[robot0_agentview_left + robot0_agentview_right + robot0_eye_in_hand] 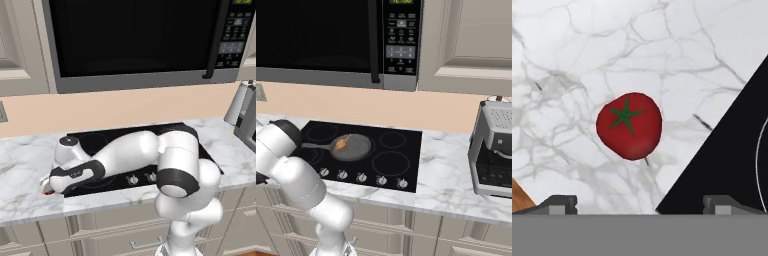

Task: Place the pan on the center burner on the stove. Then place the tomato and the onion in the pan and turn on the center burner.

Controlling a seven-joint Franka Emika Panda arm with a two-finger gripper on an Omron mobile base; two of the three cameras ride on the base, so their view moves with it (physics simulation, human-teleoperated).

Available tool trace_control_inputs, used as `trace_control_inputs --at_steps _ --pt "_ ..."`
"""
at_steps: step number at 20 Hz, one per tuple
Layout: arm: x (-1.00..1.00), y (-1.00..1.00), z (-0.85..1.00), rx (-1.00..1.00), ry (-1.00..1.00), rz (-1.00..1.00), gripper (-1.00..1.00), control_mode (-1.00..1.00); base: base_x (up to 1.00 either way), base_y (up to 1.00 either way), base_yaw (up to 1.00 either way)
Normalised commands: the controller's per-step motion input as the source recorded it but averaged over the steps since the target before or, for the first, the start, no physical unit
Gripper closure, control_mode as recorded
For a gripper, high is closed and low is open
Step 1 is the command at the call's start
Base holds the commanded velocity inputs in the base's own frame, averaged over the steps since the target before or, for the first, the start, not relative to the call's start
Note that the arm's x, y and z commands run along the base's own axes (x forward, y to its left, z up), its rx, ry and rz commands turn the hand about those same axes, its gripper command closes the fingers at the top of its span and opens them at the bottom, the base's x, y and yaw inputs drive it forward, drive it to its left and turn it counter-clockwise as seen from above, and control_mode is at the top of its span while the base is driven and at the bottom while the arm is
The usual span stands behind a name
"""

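You're looking at a white grey-veined marble counter [451, 175] under a peach wall [125, 107], a black built-in microwave [135, 35] above, beige panelled cabinets [471, 35] beside it, and a grey boxy coffee machine.

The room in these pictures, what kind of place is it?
A home kitchen, rendered: a black stove set in a marble counter, a microwave above, and a pan on the center burner.

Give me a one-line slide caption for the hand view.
Open gripper poised above the small bright red tomato on the white marble counter, beside the black glass stove corner.
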Motion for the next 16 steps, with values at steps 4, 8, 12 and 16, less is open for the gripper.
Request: trace_control_inputs --at_steps 4,8,12,16 --pt "0.05 0.21 -0.03 -0.01 0.00 0.00 -1.00 -1.00 0.00 0.00 0.00" --pt "0.08 0.18 -0.05 -0.02 0.00 0.00 -1.00 -1.00 0.00 0.00 0.00" --pt "0.15 0.12 -0.08 -0.02 0.00 0.00 -1.00 -1.00 0.00 0.00 0.00" --pt "0.22 0.07 -0.15 -0.02 0.00 0.00 -1.00 -1.00 0.00 0.00 0.00"
